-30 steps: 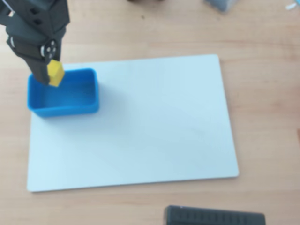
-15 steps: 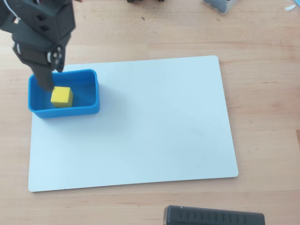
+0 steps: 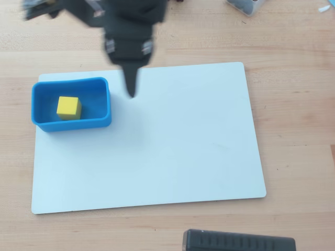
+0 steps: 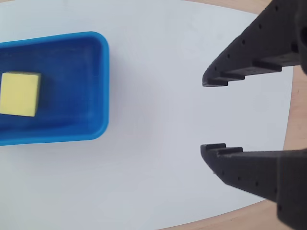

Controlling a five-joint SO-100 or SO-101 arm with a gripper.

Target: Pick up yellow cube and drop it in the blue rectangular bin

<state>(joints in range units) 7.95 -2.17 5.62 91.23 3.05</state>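
The yellow cube (image 3: pixel 68 107) lies inside the blue rectangular bin (image 3: pixel 102 99), which stands on the left part of a white board. In the wrist view the cube (image 4: pixel 19 94) rests on the floor of the bin (image 4: pixel 103 81) at the left edge. My black gripper (image 3: pixel 131 89) hangs above the board just right of the bin, blurred in the overhead view. In the wrist view the gripper (image 4: pixel 207 115) is open and empty, its two fingers apart over bare white board, well to the right of the bin.
The white board (image 3: pixel 183 146) lies on a wooden table. A black ribbed object (image 3: pixel 238 241) sits at the bottom edge. A grey container (image 3: pixel 245 5) is at the top right edge.
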